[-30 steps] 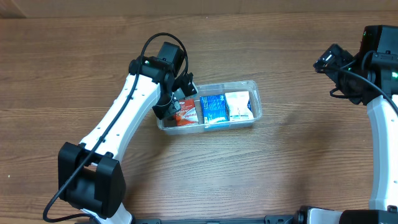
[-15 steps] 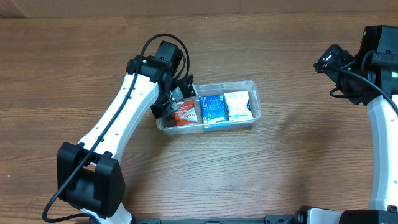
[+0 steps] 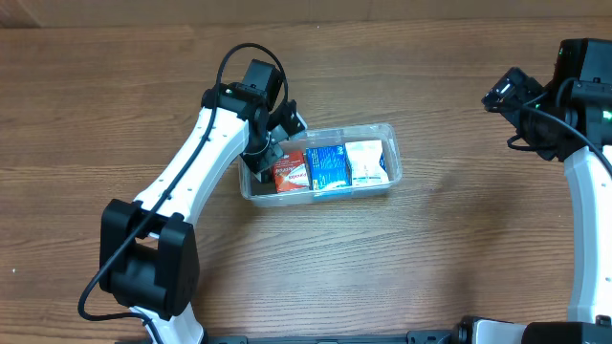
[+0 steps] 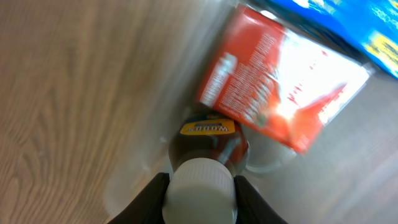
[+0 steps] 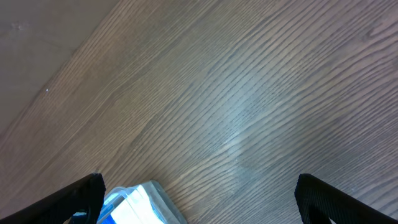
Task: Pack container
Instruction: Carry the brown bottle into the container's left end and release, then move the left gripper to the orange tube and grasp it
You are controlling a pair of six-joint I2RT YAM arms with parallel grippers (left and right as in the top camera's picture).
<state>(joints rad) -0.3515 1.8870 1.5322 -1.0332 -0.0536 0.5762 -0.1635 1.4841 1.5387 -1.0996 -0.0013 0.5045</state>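
The clear plastic container (image 3: 390, 145) lies mid-table and holds a red box (image 3: 290, 171), a blue box (image 3: 327, 168) and a white box (image 3: 367, 162). My left gripper (image 3: 261, 155) is over its left end, shut on a small dark bottle with a white cap (image 4: 200, 186) and a yellow label. The bottle hangs inside the container's left end, beside the red box (image 4: 280, 87). My right gripper (image 3: 512, 94) is open and empty at the far right, well away; its wrist view shows the container's corner (image 5: 152, 202).
The wooden table (image 3: 430, 258) surrounds the container on all sides. The left arm (image 3: 191, 172) crosses the table diagonally toward the container. The right arm (image 3: 583, 191) stands along the right edge.
My left gripper has turned and shifted slightly right and up over the container's left end, still holding the bottle. The red box now shows more fully. The right arm has not moved.
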